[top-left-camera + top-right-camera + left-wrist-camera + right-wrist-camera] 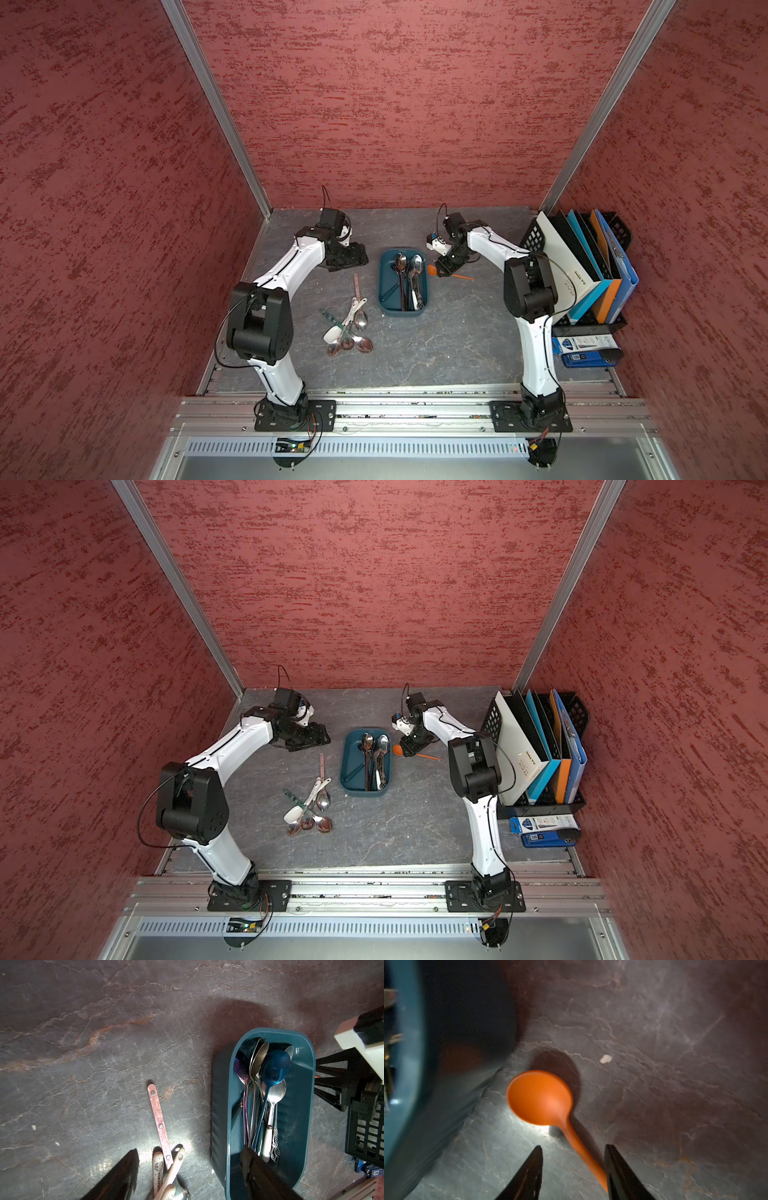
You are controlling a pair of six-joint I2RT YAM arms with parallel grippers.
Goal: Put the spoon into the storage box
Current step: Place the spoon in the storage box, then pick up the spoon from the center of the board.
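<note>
Clearly outside the storage box [401, 313]: orange spoon [539, 1097], flat on the counter [457, 332] just beside the box wall. Straddled by the right fingers [529, 1172], parted, handle close along one, contact unclear, handle end cut off at the wrist view's edge. Left fingers [261, 1174] spread wide, holding nothing, only tips in view. Inside the box, overlapping spoons [409, 274], hard to count; loose spoon pile [360, 321] partly cropped in the left wrist view.
</note>
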